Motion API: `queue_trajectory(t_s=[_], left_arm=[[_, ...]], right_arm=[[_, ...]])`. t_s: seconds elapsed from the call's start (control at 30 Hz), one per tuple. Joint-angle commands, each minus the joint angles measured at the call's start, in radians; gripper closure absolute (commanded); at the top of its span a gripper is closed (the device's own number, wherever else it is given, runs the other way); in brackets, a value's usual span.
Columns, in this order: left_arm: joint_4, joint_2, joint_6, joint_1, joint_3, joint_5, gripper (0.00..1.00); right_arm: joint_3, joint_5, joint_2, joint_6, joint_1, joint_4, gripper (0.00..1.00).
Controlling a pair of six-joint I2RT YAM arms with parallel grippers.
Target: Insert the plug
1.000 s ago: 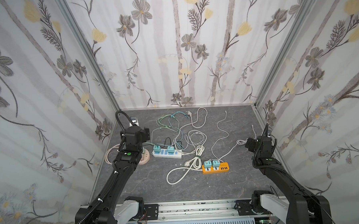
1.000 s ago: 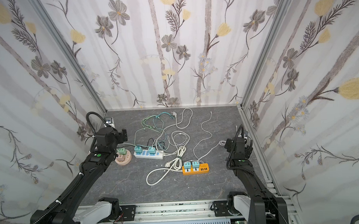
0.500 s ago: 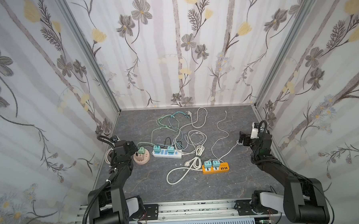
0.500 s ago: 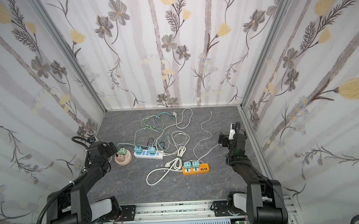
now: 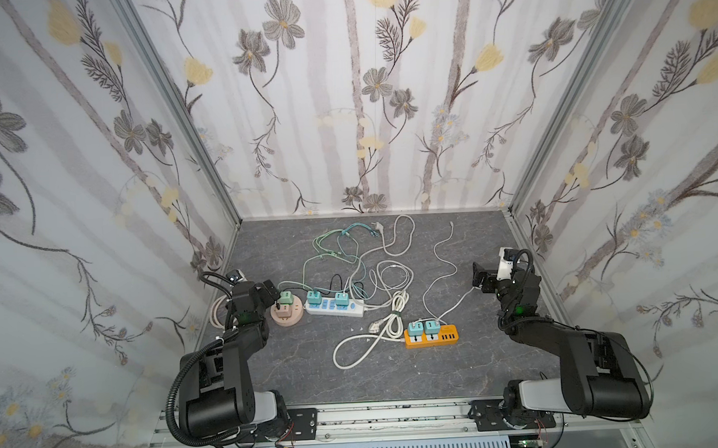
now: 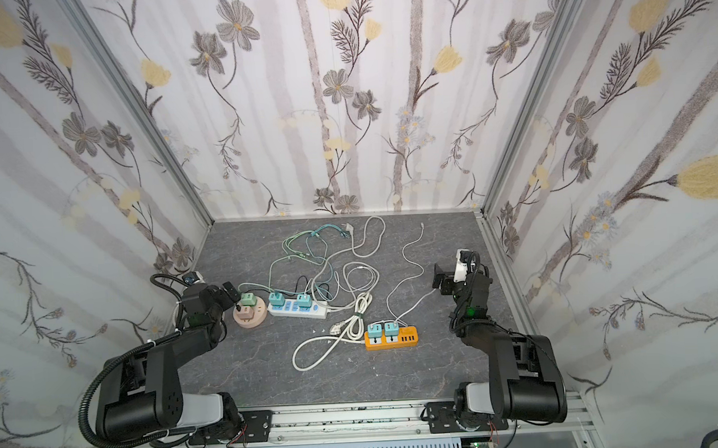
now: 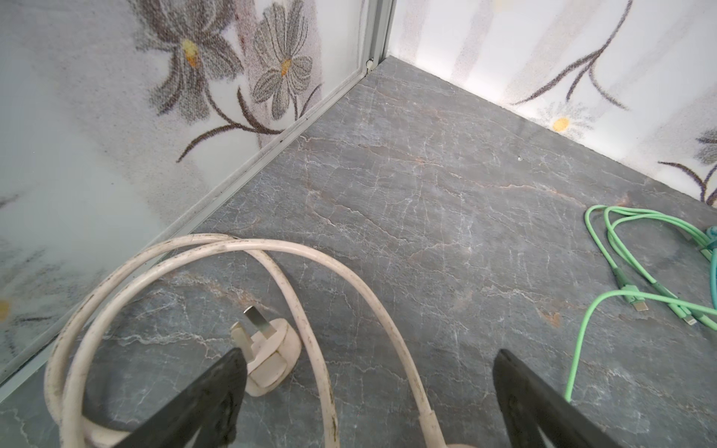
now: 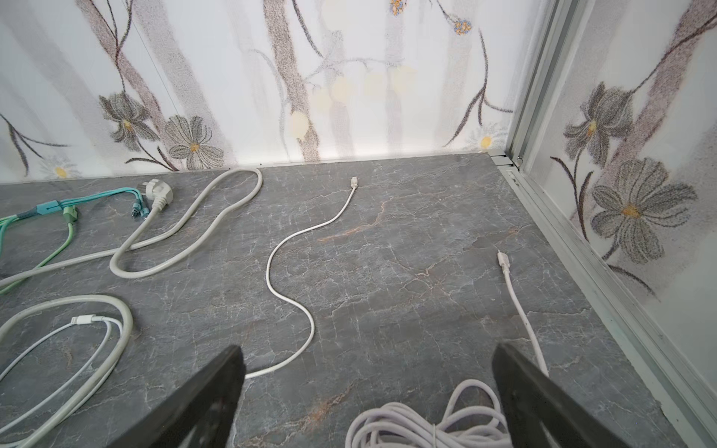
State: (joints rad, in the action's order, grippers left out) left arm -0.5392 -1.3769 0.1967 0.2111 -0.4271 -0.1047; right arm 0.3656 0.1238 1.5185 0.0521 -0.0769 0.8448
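A cream three-pin plug (image 7: 267, 357) lies loose on the grey floor beside one fingertip of my left gripper (image 7: 368, 353), its cord (image 7: 310, 256) looping past the open jaws. In both top views the left gripper (image 5: 268, 292) sits low by the round beige socket (image 5: 287, 321), which carries a green adapter. My right gripper (image 5: 482, 278) hovers open near the right wall, holding nothing. A white power strip (image 5: 353, 312) and an orange power strip (image 5: 447, 337) each carry two teal adapters. Another white plug (image 5: 374, 326) lies loose between them.
Green and teal cables (image 7: 620, 271) tangle toward the back middle. A grey-white plug (image 8: 157, 192) and its cord lie by the back wall. A thin white cable (image 8: 295, 248) snakes across the floor. A bundled white cord (image 8: 426, 426) lies under the right gripper (image 8: 368, 349). Walls close both sides.
Both arms have folded back and down toward their bases. The left gripper came away from above the round socket toward the left wall. Both grippers stayed open.
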Motion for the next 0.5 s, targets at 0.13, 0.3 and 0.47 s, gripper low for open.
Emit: queue_trajectory(t_s=[0.13,0.3,0.47], left_arm=[[-0.211,-0.086,-0.043,-0.065,0.000,0.229,0.00],[-0.244,-0.163,-0.176,-0.190,-0.022,0.127,0.00],[-0.402,-0.184,-0.135,-0.197,0.061,0.000,0.00]], right_arm=[[0.010,-0.040,0.003,-0.014,0.016,0.040,0.01],[0.010,-0.041,0.002,-0.013,0.017,0.040,0.01],[0.013,-0.036,0.002,-0.017,0.017,0.036,0.01]])
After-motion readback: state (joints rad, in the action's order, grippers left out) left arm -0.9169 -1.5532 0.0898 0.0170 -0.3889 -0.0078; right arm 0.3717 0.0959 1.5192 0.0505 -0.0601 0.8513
